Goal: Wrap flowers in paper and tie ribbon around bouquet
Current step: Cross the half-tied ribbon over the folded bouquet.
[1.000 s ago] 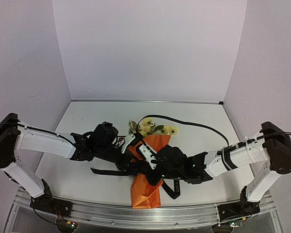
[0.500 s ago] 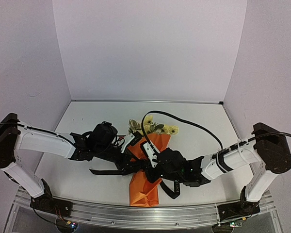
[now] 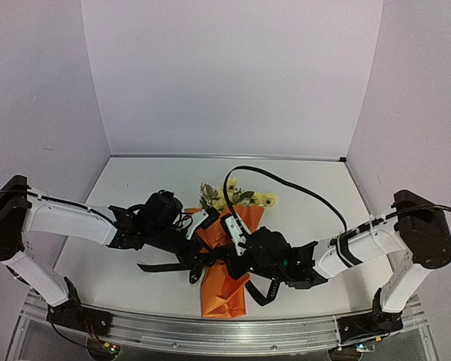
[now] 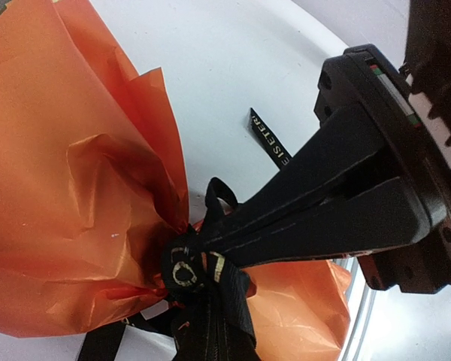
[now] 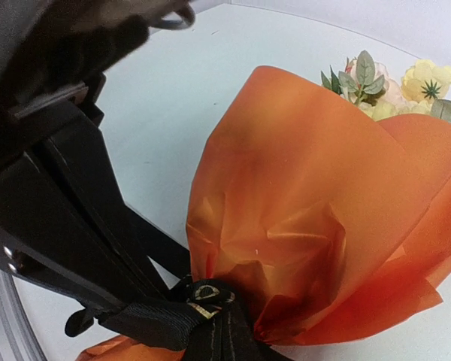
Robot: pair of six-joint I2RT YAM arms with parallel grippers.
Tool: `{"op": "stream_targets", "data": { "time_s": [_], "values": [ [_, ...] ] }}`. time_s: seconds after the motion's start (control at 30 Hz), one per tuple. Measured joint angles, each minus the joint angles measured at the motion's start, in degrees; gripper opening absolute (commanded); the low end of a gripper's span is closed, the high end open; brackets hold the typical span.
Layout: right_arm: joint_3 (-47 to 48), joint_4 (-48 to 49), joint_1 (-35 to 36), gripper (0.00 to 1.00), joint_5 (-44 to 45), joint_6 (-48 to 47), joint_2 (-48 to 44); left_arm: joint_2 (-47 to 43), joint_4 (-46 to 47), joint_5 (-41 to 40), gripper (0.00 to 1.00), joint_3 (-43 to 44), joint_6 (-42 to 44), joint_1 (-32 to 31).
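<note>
The bouquet (image 3: 227, 289) lies on the white table with its wide end pointing away from me, an orange paper (image 5: 308, 195) cone with pale yellow flowers (image 3: 237, 197) and green leaves at the top. The black ribbon (image 4: 189, 269) is knotted round the cone's pinched waist, gold lettering showing on the knot. My left gripper (image 3: 199, 254) reaches in from the left and is shut on one ribbon strand at the knot. Opposite it, my right gripper (image 3: 227, 256) is shut on the other strand. Loose ribbon tails (image 3: 162, 266) trail on both sides. The stems are hidden inside the paper.
A round black cable (image 3: 301, 189) from the right arm arches over the table behind the flowers. An aluminium rail (image 3: 210, 332) runs along the near edge. Pale walls close in the back and both sides of the table (image 3: 135, 177).
The right arm has moved only slightly and its cable loop arches higher. The bouquet has barely shifted. The left arm has barely moved.
</note>
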Motion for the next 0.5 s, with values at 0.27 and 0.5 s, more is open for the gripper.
{"op": "stream_targets", "data": {
  "time_s": [0.27, 0.5],
  "values": [
    [0.94, 0.44, -0.04, 0.0, -2.64, 1.23, 0.0, 0.02, -1.05, -0.07, 0.01, 0.45, 0.76, -0.08],
    [0.94, 0.42, -0.26, 0.0, -3.92, 2.27, 0.85, 0.17, -1.19, -0.08, 0.02, 0.45, -0.24, -0.09]
  ]
}}
